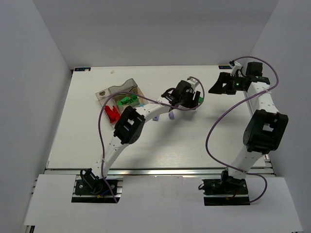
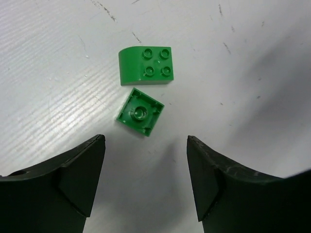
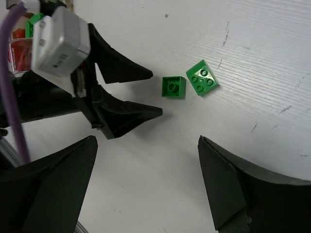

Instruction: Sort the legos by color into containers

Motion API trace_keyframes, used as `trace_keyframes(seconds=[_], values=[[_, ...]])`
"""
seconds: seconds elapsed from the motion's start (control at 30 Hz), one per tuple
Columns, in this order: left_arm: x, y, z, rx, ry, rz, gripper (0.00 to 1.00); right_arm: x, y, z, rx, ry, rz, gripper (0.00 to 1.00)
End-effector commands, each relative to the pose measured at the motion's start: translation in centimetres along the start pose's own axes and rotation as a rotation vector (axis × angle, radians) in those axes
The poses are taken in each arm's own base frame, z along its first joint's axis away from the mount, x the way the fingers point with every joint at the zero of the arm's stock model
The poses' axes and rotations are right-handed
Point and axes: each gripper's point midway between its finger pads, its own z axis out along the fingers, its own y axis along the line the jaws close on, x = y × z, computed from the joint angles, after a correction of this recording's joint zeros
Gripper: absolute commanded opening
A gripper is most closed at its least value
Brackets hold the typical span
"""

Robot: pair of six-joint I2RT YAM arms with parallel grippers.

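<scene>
Our left gripper (image 2: pixel 146 184) is wide open and empty, aimed at the upside-down green lego (image 2: pixel 139 112), we think to pinch it, with a studs-up green lego (image 2: pixel 146 65) just behind, while our right gripper (image 3: pixel 146 182) hangs open and empty close by, and the box (image 1: pixel 116 90), where other green pieces (image 1: pixel 127 101) already lie, sits off to the side.

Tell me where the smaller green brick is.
In the left wrist view the smaller green brick lies on the white table, centred just ahead of the open left gripper, close beside the larger green brick beyond it.
</scene>
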Motion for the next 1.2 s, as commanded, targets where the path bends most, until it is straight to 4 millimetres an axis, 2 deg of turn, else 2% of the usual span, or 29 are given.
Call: trace_keyframes(seconds=[0.0, 0.2, 0.47, 0.6, 0.63, 0.73, 0.77, 0.83, 0.87, 0.93, 0.97, 1.0, 1.03, 1.07, 1.1, 1.13, 1.17], values=[[-0.2, 0.8, 1.6, -0.031, -0.046, 0.122, 0.77, -2.2, 1.0, -1.7, -0.005, -0.074, -0.06, 0.89], [0.3, 0.4, 2.6, 0.016, -0.053, 0.186, 0.77, -3.1, 0.3, -2.5, 0.008, -0.094, -0.055, 0.89], [0.4, 1.0, 3.5, 0.004, -0.082, 0.214, 0.77, -2.7, 0.0, -2.6, 0.011, -0.092, -0.035, 0.89], [0.4, 0.7, 4.0, 0.023, -0.1, 0.205, 0.57, -2.5, -0.1, -2.5, 0.014, -0.089, -0.038, 0.89], [0.7, 0.7, 4.2, 0.026, -0.098, 0.204, 0.5, -2.5, -0.2, -2.5, 0.017, -0.089, -0.039, 0.89], [0.7, 0.5, 4.3, 0.036, -0.101, 0.202, 0.38, -2.2, -0.5, -2.4, 0.025, -0.081, -0.044, 0.89], [0.7, 0.5, 4.3, 0.036, -0.099, 0.202, 0.29, -2.0, -0.6, -2.4, 0.029, -0.077, -0.045, 0.89], [0.6, 0.5, 4.1, 0.038, -0.103, 0.2, 0.22, -1.4, -0.8, -2.2, 0.034, -0.064, -0.052, 0.89], [0.3, 0.4, 3.6, 0.037, -0.108, 0.201, 0.14, -1.2, -1.0, -2.2, 0.041, -0.061, -0.056, 0.89], [-0.8, -0.1, 2.8, 0.049, -0.14, 0.194, 0.1, -0.5, -1.5, -1.9, 0.051, -0.045, -0.095, 0.89], [-1.1, 0.3, 1.6, 0.046, -0.133, 0.168, 0.07, -0.2, -1.8, -1.9, 0.061, -0.036, -0.122, 0.89], [-3.3, 0.2, 0.6, 0.06, -0.197, 0.153, 0.06, 0.5, -2.2, -1.7, 0.062, -0.021, -0.17, 0.89], [-4.6, 0.0, -1.5, 0.082, -0.213, 0.12, 0.04, 0.8, -2.5, -1.6, 0.065, -0.015, -0.198, 0.89], [-5.0, -0.3, -2.6, 0.085, -0.218, 0.111, 0.04, 1.1, -2.9, -1.7, 0.069, -0.01, -0.226, 0.89], [-6.1, 0.5, -3.9, 0.069, -0.237, 0.101, 0.04, 1.5, -3.0, -1.5, 0.062, -0.003, -0.261, 0.89], [-6.6, 0.4, -5.1, 0.063, -0.252, 0.101, 0.03, 2.2, -3.3, -1.3, 0.053, 0.011, -0.322, 0.89], [-8.0, 1.7, -6.5, 0.046, -0.29, 0.09, 0.03, 2.4, -3.1, -1.2, 0.033, 0.007, -0.354, 0.89]])
